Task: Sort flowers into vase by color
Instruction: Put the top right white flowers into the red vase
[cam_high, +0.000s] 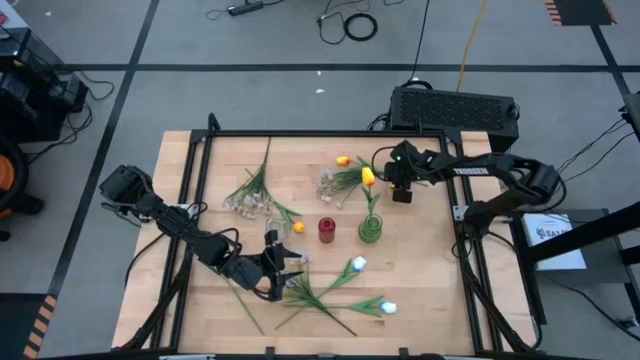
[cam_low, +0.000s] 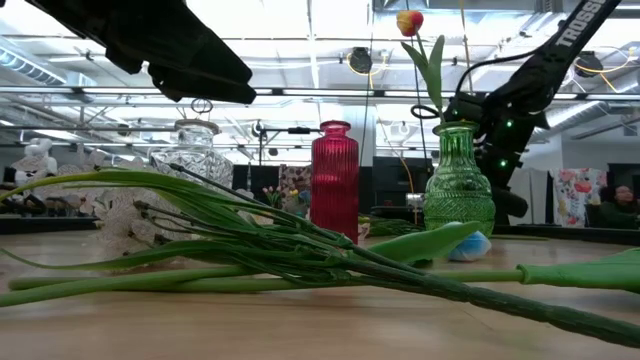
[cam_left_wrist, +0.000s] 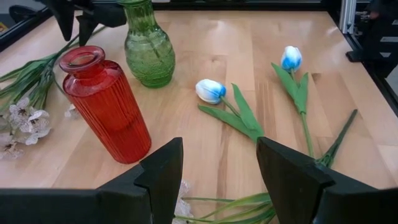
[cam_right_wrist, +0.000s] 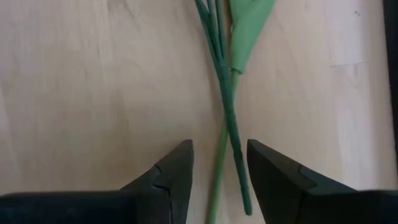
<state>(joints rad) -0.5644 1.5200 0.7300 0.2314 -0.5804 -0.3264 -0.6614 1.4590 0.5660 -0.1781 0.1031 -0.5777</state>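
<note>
Three vases stood on the tabletop (cam_high: 420, 280): one green glass vase (cam_high: 371, 231), one red ribbed vase (cam_high: 326, 230) and one clear glass vase (cam_low: 196, 150). There were three orange-yellow tulips (cam_high: 367, 177), two blue-white tulips (cam_high: 358, 265) and three sprays of pale blossoms (cam_high: 248, 203).

I see a desk (cam_left_wrist: 224, 37) of pale wood with fine grain and a smooth, faintly shiny finish. The red vase (cam_left_wrist: 107, 106) looks like ribbed glass, glossy and see-through; the green vase (cam_left_wrist: 148, 50) is glass too, patterned and shiny. A clear cut-glass vase (cam_low: 197, 152) glints in the low view. The blue-white tulips (cam_left_wrist: 210, 91) look like soft matt plastic or foam, with smooth matt green stems (cam_right_wrist: 225, 93) and leaves. The left arm's fingers (cam_left_wrist: 163, 171) are dark matt plastic, as are the right arm's fingers (cam_right_wrist: 177, 171).
</note>
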